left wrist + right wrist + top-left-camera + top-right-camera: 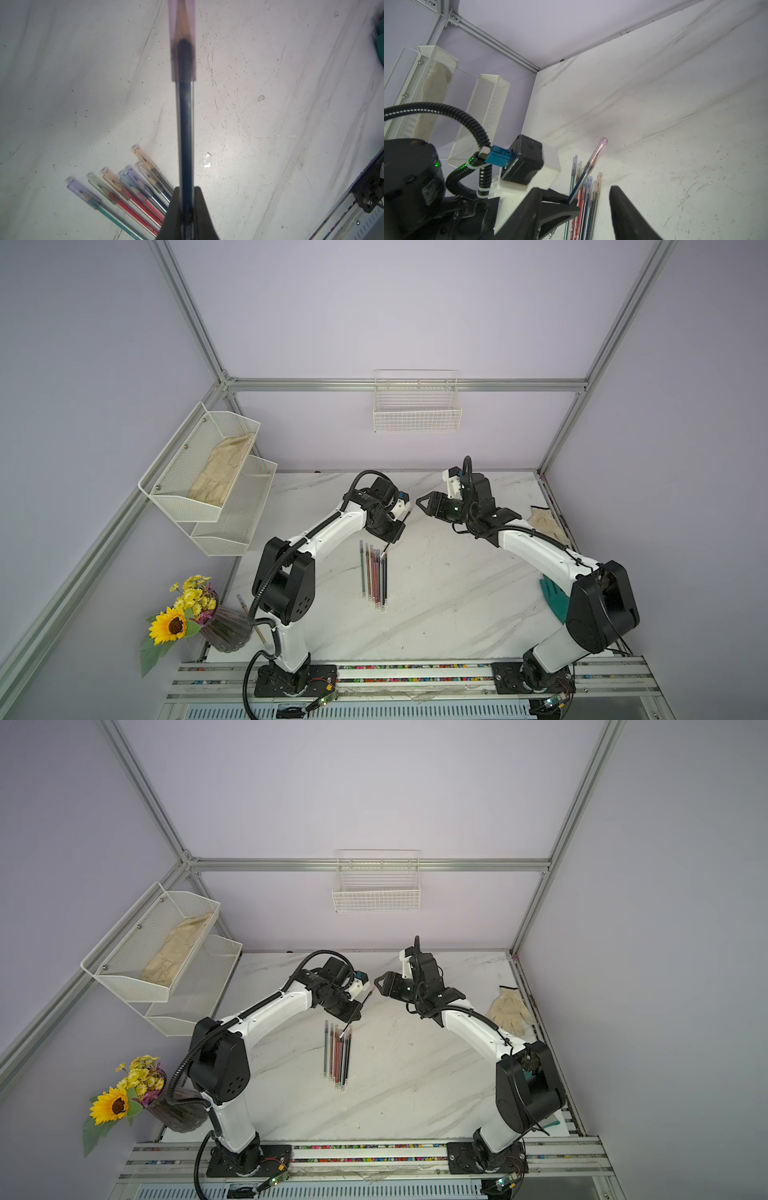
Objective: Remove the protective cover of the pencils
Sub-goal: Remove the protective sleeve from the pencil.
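Observation:
Several pencils [374, 576] [338, 1052] lie side by side mid-table, each tip inside a clear tinted cover [116, 178]. My left gripper [186, 189] [395, 531] [353, 1013] is shut on a dark blue pencil [185, 128] [581, 178], raised and tilted above the row. A pink-tinted cover [182, 41] [601, 147] sits on its tip. My right gripper [574, 188] [419, 502] [378, 982] is open, its fingertips close to that covered tip without touching it.
A white glove [546, 522] [509, 1011] lies at the far right edge, with a teal glove [552, 597] under the right arm. A flower vase [224, 626] stands front left, mesh shelves [199, 472] hang on the left wall and a wire basket [417, 410] on the back wall.

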